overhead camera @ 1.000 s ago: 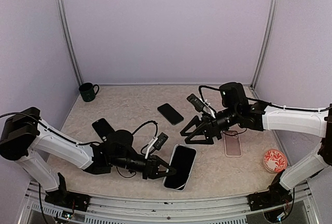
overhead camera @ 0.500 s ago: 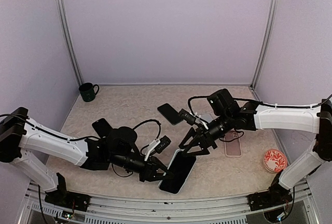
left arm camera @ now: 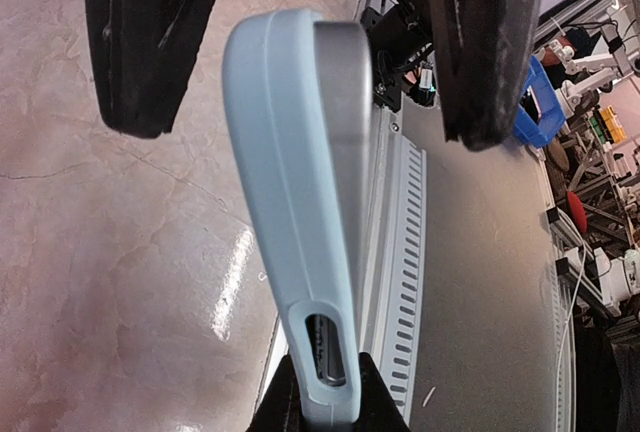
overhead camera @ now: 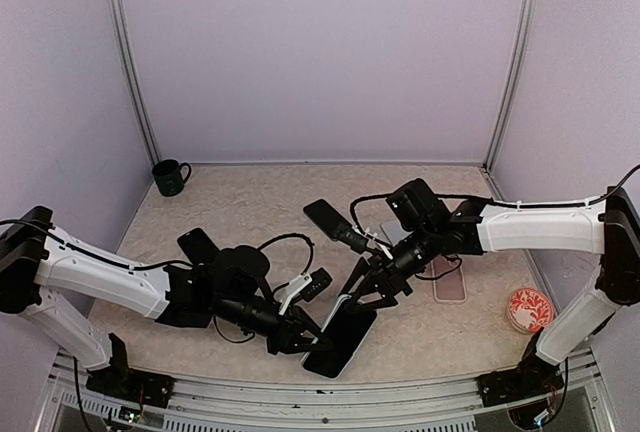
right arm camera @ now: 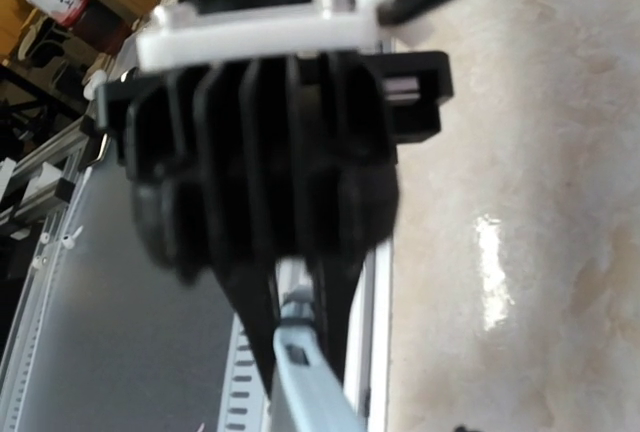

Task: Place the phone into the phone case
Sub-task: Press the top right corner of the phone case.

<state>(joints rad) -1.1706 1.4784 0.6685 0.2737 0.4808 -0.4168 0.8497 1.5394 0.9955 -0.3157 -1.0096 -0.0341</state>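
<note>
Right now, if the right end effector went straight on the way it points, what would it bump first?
The light blue phone case that the left end effector pinches. Its free end sits between the right end effector's fingers, so there is hardly any gap, I think.

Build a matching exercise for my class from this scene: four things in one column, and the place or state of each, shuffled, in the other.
Things
1. green mug
2. light blue phone case
3. red-and-white dish
4. right gripper

Place or state
A. near the right edge of the table
B. open, one finger on each side of the case
C. back left corner of the table
D. pinched at one end by the shut left gripper

Pairs: 1-C, 2-D, 3-A, 4-B
</note>
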